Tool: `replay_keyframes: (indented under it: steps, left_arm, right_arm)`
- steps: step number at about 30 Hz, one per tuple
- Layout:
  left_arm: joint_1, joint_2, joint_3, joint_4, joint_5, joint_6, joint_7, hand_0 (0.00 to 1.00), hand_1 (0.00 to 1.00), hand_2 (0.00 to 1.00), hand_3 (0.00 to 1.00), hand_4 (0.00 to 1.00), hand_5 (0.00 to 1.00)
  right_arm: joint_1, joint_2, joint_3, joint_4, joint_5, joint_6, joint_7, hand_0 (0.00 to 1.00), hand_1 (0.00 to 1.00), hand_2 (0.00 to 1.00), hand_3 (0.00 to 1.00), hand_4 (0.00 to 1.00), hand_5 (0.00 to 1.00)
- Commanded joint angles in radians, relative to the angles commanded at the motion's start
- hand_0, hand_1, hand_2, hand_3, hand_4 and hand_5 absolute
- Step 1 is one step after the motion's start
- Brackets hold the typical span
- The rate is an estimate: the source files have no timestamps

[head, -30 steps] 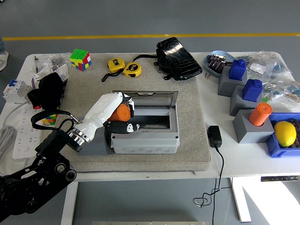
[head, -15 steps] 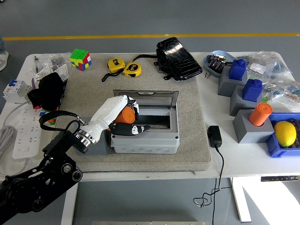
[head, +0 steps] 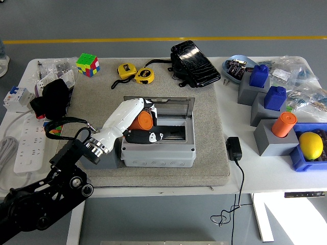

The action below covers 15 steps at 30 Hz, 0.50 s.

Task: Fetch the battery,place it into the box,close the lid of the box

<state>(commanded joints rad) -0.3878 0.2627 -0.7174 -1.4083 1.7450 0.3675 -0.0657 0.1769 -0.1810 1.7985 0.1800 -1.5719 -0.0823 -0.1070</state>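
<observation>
While the left hand reaches in from the near left over the box, its white fingers are curled round the battery, an orange cylinder. Thumb side and black lower finger lie below it, near the box's front wall. Grasp looks closed and firm, though how much of the battery's far face is gripped is hidden.

Battery position: held above the left part of the box's open cavity, not yet resting on the floor of it. The lid stands open along the far edge of the box.

Orientation: long axis tilted, running from near left to far right; the visible round end faces up and to the right, toward the lid.

Risks, as judged from this frame:
- Released at this tilt, the battery may land on the left rim and roll out onto the grey mat.
- Fingers sit above the cavity; withdrawing could drag the battery back out or snag the front wall.
- Battery left standing proud would block the lid from closing.

Right arm not in view.
</observation>
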Motion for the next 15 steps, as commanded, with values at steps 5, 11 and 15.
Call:
replay_keyframes:
  steps: [5,11,15]
  left_arm:
    - [-0.006,-0.006,0.022,-0.002,-0.009,0.003,-0.005,0.019,0.002,0.086,0.062,0.809,0.254]
    - [-0.005,-0.01,0.037,0.014,-0.007,0.009,-0.005,0.02,0.002,0.085,0.064,0.809,0.258]
    - [-0.004,-0.016,0.047,0.038,-0.016,0.02,-0.016,0.02,0.002,0.086,0.065,0.809,0.262]
  right_arm:
    - [0.003,0.0,0.001,0.0,0.0,-0.001,-0.001,0.87,0.818,0.789,0.843,0.998,0.998]
    - [0.005,0.0,0.002,0.0,0.001,0.0,-0.002,0.87,0.817,0.789,0.844,0.998,0.998]
    - [0.006,0.0,0.0,0.0,0.003,0.0,-0.002,0.866,0.818,0.788,0.843,0.998,0.998]
